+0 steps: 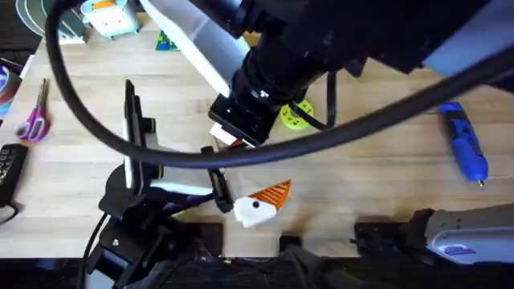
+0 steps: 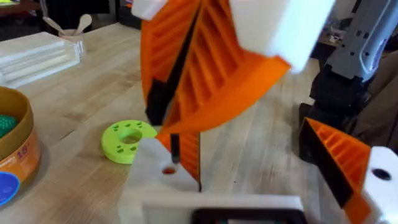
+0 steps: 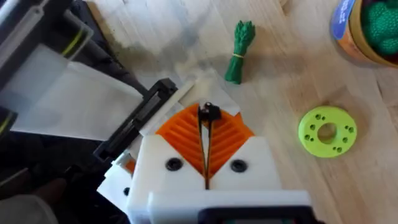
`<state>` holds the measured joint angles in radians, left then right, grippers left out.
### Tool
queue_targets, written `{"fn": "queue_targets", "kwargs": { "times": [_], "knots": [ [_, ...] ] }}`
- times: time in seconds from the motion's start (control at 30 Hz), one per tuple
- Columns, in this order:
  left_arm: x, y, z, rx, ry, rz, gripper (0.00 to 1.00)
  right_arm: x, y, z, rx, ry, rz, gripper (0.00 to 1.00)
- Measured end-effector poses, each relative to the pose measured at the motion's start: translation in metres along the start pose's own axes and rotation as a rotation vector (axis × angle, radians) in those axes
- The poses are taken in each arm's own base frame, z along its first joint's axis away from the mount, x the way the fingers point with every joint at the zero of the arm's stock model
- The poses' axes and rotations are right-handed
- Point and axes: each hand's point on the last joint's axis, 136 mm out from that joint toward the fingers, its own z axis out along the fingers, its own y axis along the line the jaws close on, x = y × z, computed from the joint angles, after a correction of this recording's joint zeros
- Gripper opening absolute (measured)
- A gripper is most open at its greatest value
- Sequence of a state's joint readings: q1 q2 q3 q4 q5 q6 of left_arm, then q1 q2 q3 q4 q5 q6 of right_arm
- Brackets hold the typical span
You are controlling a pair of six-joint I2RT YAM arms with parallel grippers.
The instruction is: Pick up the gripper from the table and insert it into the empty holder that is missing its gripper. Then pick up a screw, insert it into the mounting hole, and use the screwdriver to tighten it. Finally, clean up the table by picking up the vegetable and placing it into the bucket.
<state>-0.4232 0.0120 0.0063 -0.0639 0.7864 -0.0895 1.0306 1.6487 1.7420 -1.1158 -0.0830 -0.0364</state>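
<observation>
Overhead: screwdriver (near table's right edge)

The counter is showing pale wood with a fine grain and a matt, smooth face. The right pincer is showing white plastic blocks, smooth and faintly shiny, with orange ribbed plastic pads. The screwdriver is looking like glossy blue plastic with a thin metal bit. The lime-green disc is appearing as matt plastic. The vegetable is showing a dull, ridged green surface. The bucket is looking like tan cardboard.
</observation>
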Motion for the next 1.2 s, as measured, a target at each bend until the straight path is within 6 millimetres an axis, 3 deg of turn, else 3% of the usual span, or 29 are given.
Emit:
{"fn": "queue_targets", "kwargs": {
  "times": [0.37, 0.8, 0.83, 1.0, 1.07, 1.2],
  "knots": [
    [0.0, -0.001, 0.0, 0.005, 0.001, 0.0, 0.993, 0.007, -0.003, 0.024, -0.002, 0.077, 0.009, 0.006],
    [0.0, -0.001, 0.0, 0.005, 0.001, 0.001, 0.993, 0.008, -0.003, 0.025, -0.002, 0.081, 0.013, 0.017],
    [0.0, -0.001, 0.0, 0.005, 0.001, 0.001, 0.992, 0.008, -0.003, 0.025, -0.002, 0.082, 0.017, 0.096],
    [0.0, -0.001, 0.0, 0.004, 0.001, -0.001, 0.993, 0.009, -0.009, 0.024, 0.024, 0.088, 0.019, 0.818],
    [0.0, -0.001, 0.0, 0.004, 0.001, 0.0, 0.992, 0.01, -0.013, 0.022, 0.034, 0.088, 0.027, 0.883],
    [0.0, -0.001, 0.0, 0.005, 0.001, 0.0, 0.993, 0.016, -0.012, 0.018, 0.029, 0.105, 0.031, 0.893]
  ]
}}
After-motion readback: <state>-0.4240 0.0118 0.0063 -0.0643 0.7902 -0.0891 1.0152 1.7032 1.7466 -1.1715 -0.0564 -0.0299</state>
